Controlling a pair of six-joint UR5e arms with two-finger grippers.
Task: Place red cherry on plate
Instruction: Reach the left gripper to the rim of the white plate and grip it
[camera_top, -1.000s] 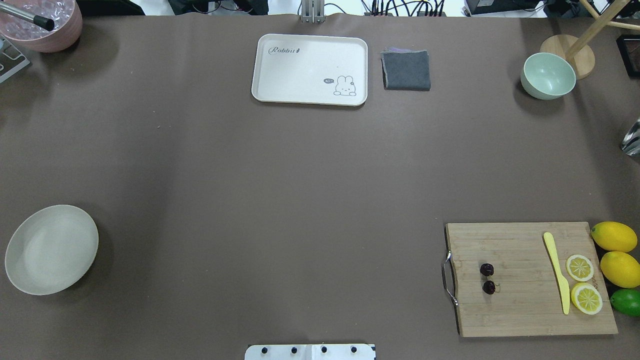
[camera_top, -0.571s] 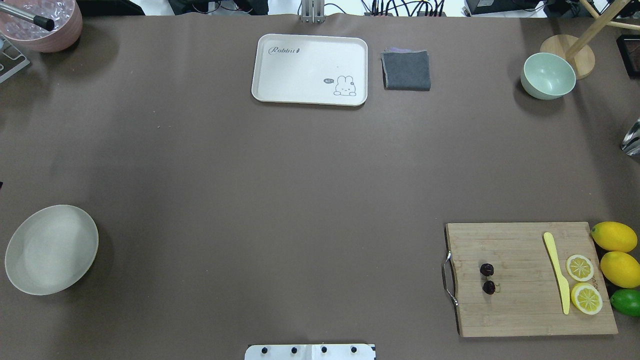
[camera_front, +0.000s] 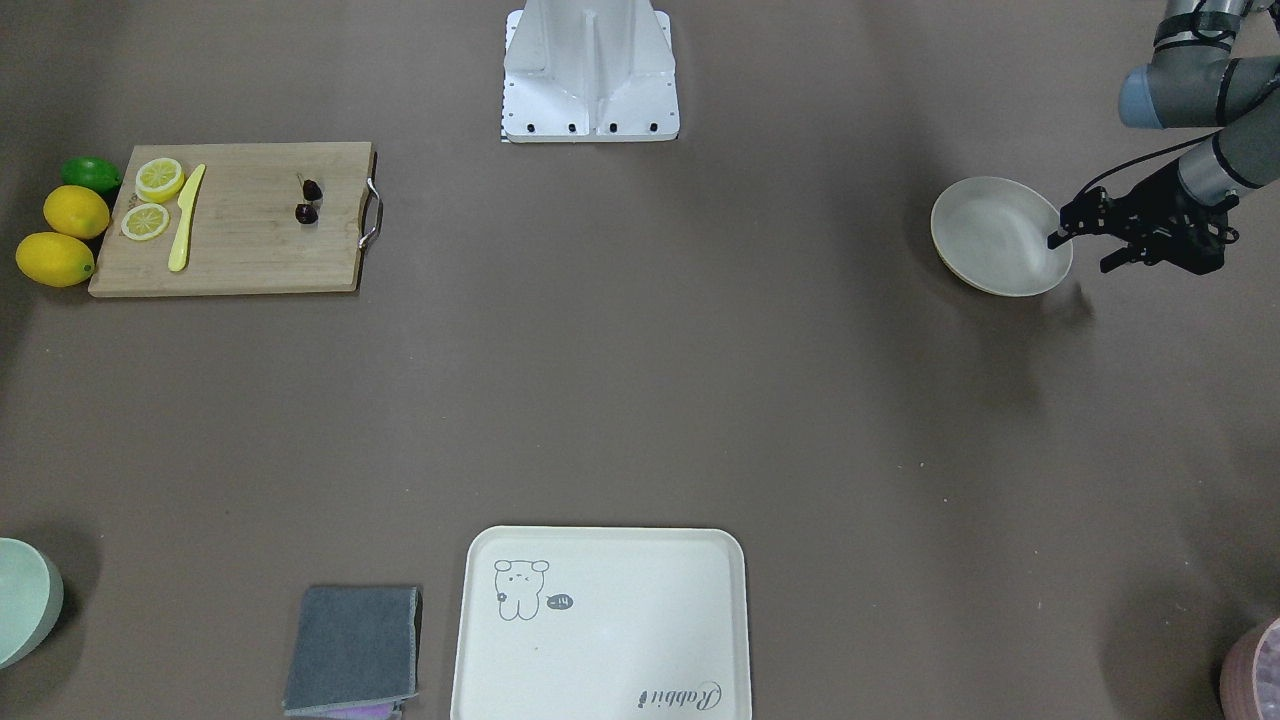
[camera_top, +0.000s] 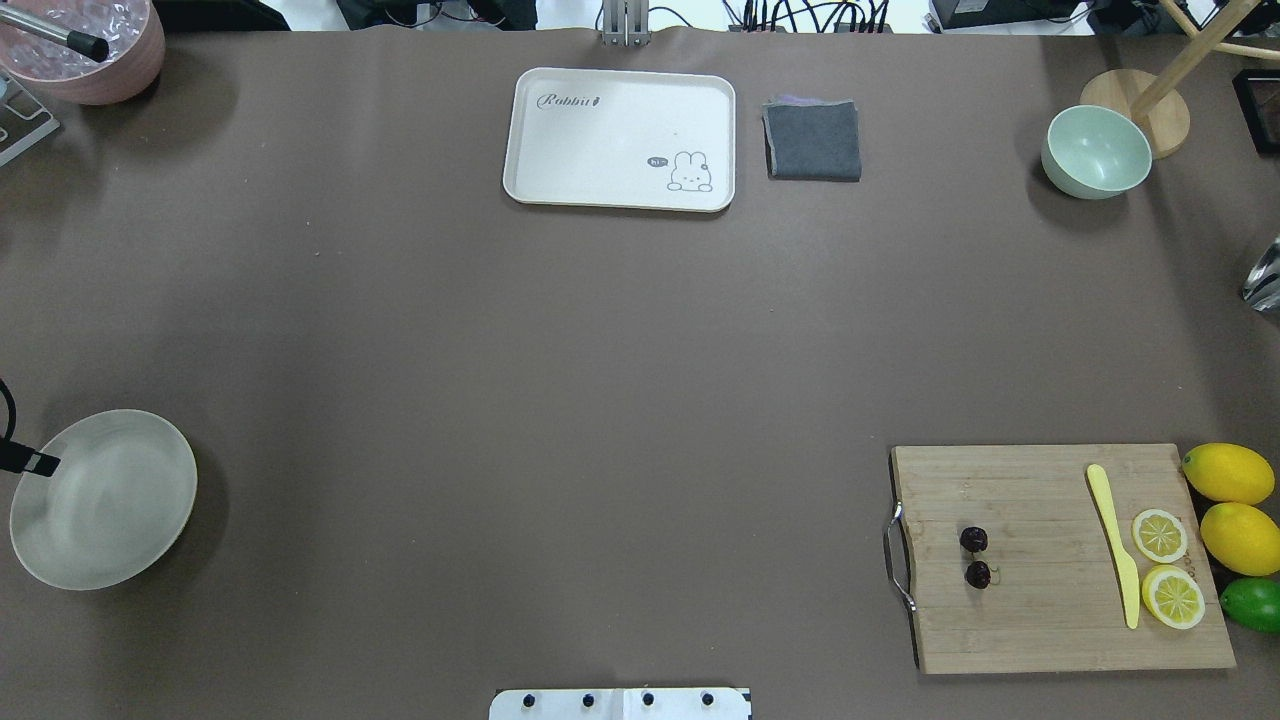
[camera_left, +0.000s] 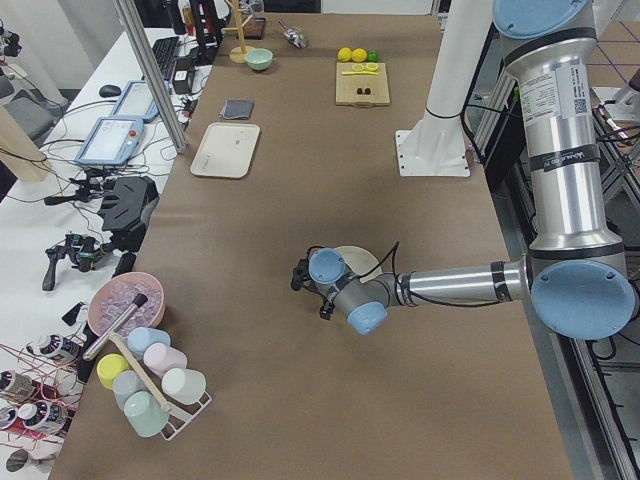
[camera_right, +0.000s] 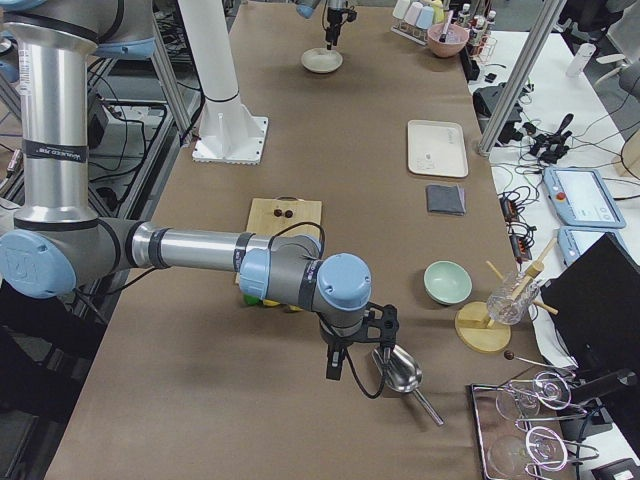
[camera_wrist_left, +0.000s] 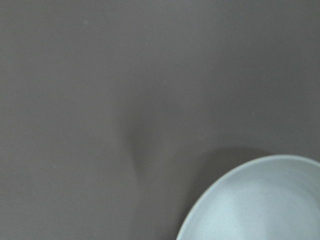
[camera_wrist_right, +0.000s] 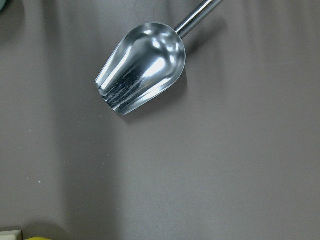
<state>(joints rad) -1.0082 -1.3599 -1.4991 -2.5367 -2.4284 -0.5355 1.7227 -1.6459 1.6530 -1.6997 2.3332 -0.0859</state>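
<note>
From across the table: shows the red cherry (camera_front: 308, 200) lying on the wooden cutting board (camera_front: 240, 250) beside its metal handle (camera_front: 372, 212), well apart from the plate (camera_front: 985, 230); finds the left gripper (camera_front: 1085, 252) at the plate's rim, jaws apart, empty. From overhead: sets red cherry and plate at opposite ends. From the right end: catches the right gripper (camera_right: 345, 365) near a steel scoop (camera_right: 400, 372), open and empty. Appears to be the opening step; calls next for closing the left gripper on the plate's rim.
</note>
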